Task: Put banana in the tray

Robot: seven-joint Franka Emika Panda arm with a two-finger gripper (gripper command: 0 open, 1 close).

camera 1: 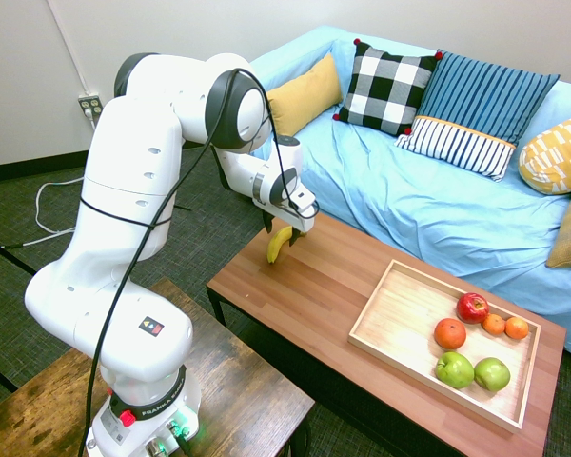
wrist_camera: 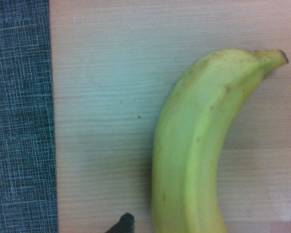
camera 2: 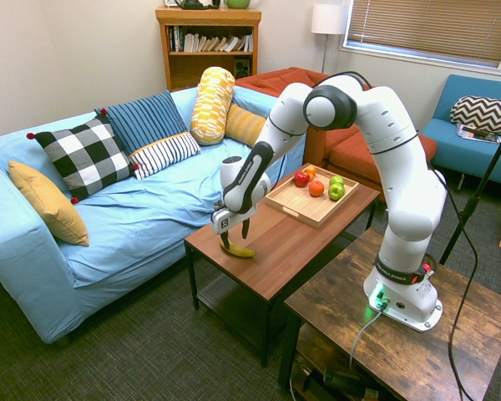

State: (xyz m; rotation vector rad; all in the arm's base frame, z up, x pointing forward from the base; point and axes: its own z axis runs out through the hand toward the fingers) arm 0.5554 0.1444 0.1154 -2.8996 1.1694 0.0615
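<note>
Pincer [camera 1: 282, 231] spread, seemingly astride 1 banana [camera 1: 275, 249], frame centre | you: align across its curve, lower slightly, close gently

Apples [camera 1: 472, 307] and oranges [camera 1: 449, 333], striped cushions [camera 1: 485, 98]

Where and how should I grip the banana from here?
I'd take the banana around its thick middle, from above, fingers on its two long sides: it lies flat on the table, and that part looks widest, while the stem end is thin and curves away.
</note>
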